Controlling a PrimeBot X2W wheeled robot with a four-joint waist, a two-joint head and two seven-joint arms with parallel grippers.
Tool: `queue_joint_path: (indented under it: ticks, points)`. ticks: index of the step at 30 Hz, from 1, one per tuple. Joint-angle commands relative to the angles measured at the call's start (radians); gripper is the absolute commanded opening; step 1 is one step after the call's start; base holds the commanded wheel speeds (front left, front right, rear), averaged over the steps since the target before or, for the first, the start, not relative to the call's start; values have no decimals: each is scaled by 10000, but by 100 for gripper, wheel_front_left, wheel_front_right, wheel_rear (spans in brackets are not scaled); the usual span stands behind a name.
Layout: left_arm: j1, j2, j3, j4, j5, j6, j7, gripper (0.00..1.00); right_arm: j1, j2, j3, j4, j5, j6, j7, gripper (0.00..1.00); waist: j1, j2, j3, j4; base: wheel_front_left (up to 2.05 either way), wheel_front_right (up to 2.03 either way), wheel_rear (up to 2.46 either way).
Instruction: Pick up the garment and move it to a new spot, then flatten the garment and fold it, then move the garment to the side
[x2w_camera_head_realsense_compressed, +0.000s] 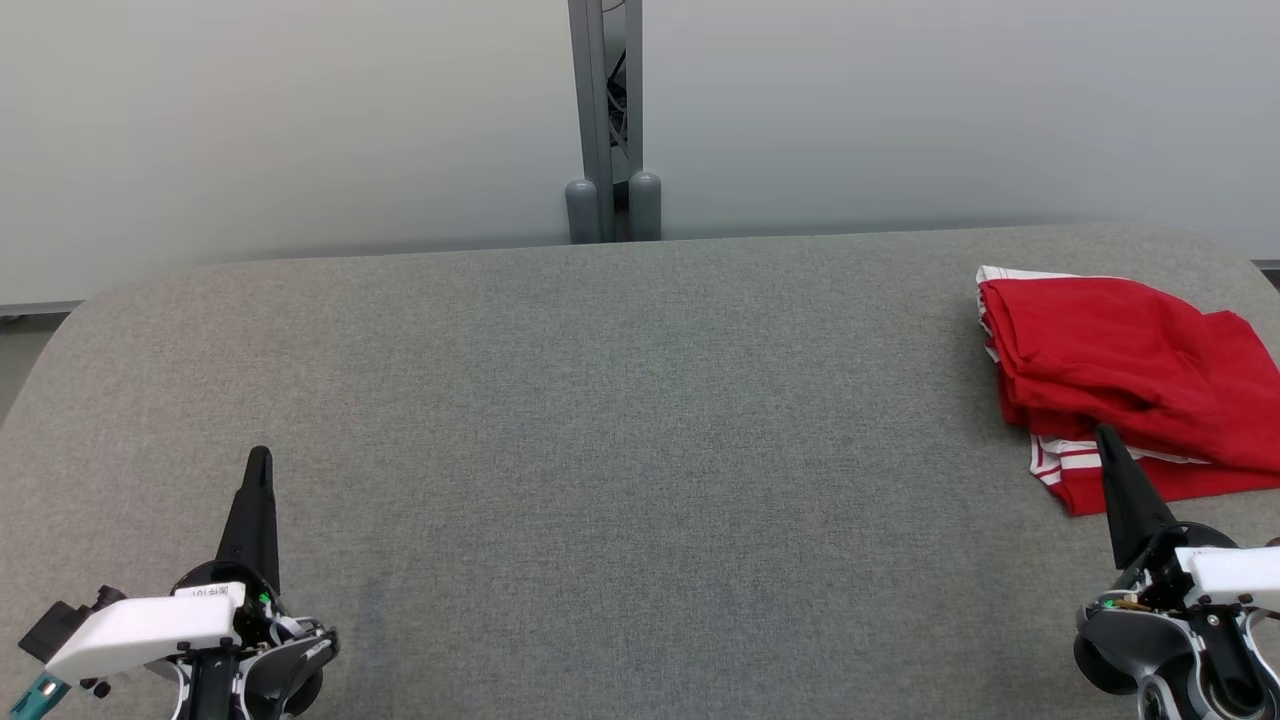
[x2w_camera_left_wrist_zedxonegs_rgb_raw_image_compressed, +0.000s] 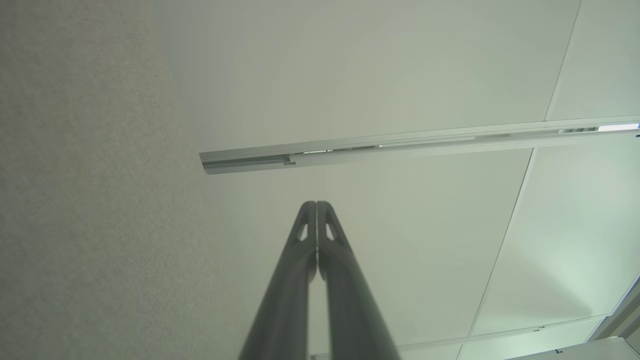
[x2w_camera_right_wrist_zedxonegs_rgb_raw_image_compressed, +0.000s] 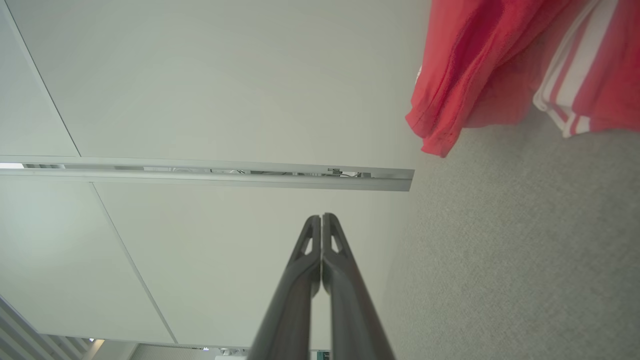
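Head view: the red garment with white stripes sits roughly folded at 2 o'clock on the grey table. The left gripper is at 7 o'clock, fingers pressed together on nothing. The right gripper is at 4 o'clock, same deal, tip over the garment's near edge, can't tell if touching. Left wrist view: the 2 fingers meet at the tips, table at 9 o'clock. Right wrist view: fingers tip to tip, garment at 1 o'clock.

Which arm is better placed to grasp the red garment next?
Probably the right: the shut right fingers stand beside the red, white-striped cloth garment on the grey fabric table; the left fingers are far off.
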Motion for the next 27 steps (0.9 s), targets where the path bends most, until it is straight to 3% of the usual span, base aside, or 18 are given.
queue_joint_path:
  ticks: [1, 27]
  points:
    - [-148, 42, 42, 7, 30, -44, 19, 0, -89, -24, -39, 27, -42, 2, 66, 0, 0, 0, 0, 0, 0, 0, 0]
    - [-154, 4, 98, 9, 86, -44, 74, 0, -97, 12, -98, 28, -101, 4, 97, 0, 0, 0, 0, 0, 0, 0, 0]
